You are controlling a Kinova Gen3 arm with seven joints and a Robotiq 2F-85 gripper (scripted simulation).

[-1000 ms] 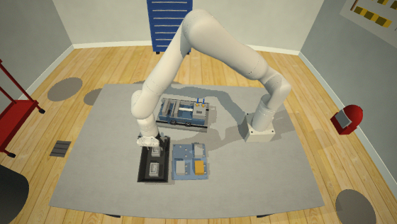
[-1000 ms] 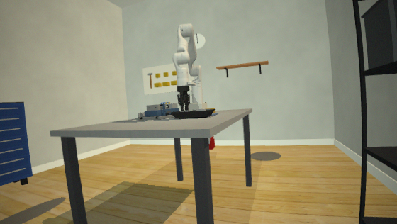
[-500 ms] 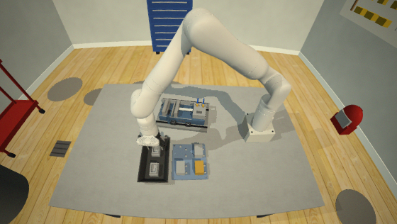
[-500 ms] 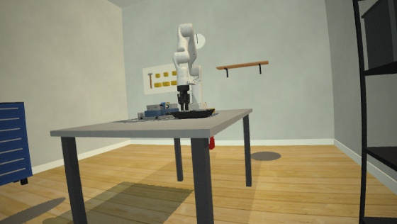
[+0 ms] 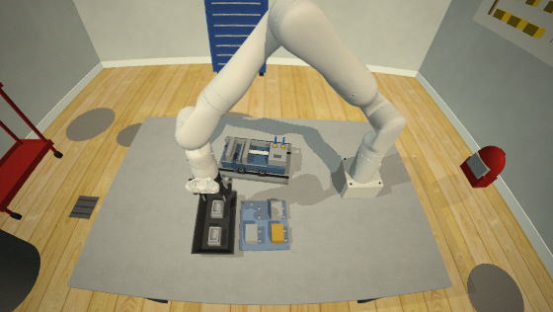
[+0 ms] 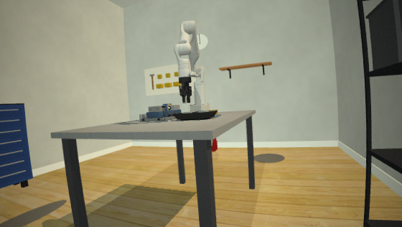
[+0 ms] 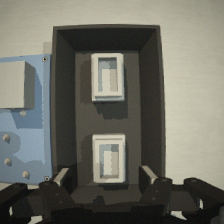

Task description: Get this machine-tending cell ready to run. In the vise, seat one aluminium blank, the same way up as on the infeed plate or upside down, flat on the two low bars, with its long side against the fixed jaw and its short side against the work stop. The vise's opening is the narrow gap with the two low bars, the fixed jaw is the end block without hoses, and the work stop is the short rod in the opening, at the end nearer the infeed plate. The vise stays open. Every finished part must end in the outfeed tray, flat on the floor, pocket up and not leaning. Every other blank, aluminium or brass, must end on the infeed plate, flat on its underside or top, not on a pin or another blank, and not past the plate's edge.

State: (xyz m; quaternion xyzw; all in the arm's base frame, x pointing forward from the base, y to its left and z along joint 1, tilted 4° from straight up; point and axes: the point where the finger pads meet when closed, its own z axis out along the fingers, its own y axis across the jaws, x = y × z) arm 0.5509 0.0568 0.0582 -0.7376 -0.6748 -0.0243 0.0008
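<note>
Wrist view, read from left to right: at nine o'clock lies the blue infeed plate [image 7: 30, 130] with a grey aluminium blank [image 7: 17, 85] flat on it, then the black outfeed tray [image 7: 150, 100] fills the middle, holding two finished parts flat and pocket up, one [image 7: 107, 76] toward twelve o'clock, the other [image 7: 108, 157] toward six. The gripper [image 7: 107, 182] hangs above the near part with its fingers spread fairly wide and nothing between them; both pads stand apart from that part's sides.

Seen from the top camera, the vise [image 5: 257, 155] sits at twelve o'clock from the plate, though I cannot tell whether a block lies in its opening. A brass blank [image 5: 277, 232] and a further grey one [image 5: 276, 207] rest on the plate.

The tray work looks finished, so the step in hand is probably to lift away. Rise straight up until the fingers stand above the tray walls before swinging sideways, so neither part gets nudged or tipped.
</note>
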